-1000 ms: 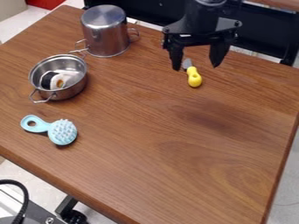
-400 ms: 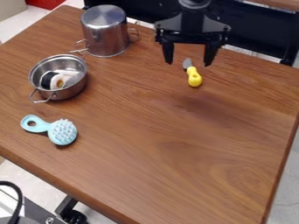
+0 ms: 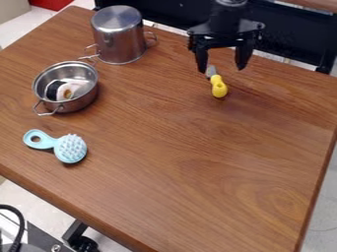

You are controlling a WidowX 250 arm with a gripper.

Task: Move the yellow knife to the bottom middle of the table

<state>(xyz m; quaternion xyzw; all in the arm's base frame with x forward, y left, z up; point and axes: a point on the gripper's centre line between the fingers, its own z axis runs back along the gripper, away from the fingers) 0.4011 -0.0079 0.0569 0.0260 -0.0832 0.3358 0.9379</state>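
PLACE: likely robotics lab | robot arm (image 3: pixel 227 19) above wooden table (image 3: pixel 184 147) | black cable (image 3: pixel 21 219), lower left

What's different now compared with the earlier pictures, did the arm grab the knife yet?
Only the arm has moved: its open gripper first shifted toward the picture's left, then back right, and now hangs slightly nearer the far edge than at the start. Nothing was grabbed or let go. The yellow knife, tall pot, low pot and blue brush stayed put.
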